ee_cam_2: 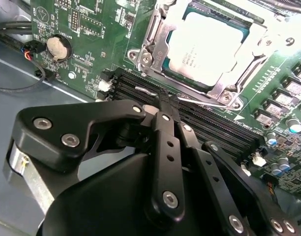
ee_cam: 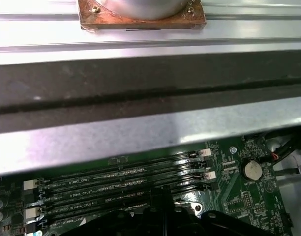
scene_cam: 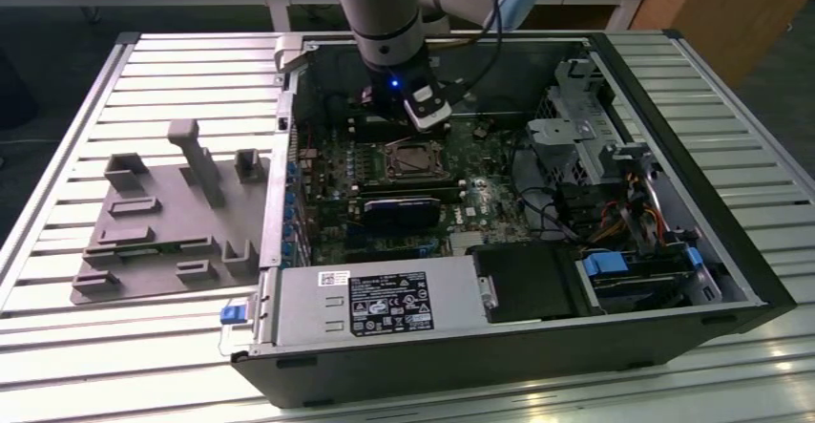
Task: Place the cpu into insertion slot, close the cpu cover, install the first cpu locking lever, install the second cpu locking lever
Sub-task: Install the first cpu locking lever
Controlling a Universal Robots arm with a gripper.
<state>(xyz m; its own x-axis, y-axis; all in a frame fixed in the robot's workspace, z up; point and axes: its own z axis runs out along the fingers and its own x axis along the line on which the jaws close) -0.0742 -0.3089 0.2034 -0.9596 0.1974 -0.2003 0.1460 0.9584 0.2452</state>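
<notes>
Your cpu (ee_cam_2: 209, 44) lies in the slot (scene_cam: 389, 160) under the lowered cover (ee_cam_2: 158, 49). The gripper (ee_cam_2: 164, 103), fingers pinched together, tips the lever (ee_cam_2: 202, 102). Likely the lever step: it needs pressing down and hooking.

- Dull silver-grey on the cpu (ee_cam_2: 207, 46) top.
- Bright silver on the cpu cover (ee_cam_2: 158, 42) frame.
- Green with fine pale tracing on the motherboard (ee_cam_2: 86, 19).
- Black on the memory slots (ee_cam: 126, 184), white at the end clips.
- Matte black on the gripper (ee_cam_2: 167, 103), silver at the screw heads.
- Plain grey on the fixture tray (scene_cam: 166, 222).
- Ribbed silver slats on the table (scene_cam: 76, 108).
- Black on the computer case (scene_cam: 510, 366).
</notes>
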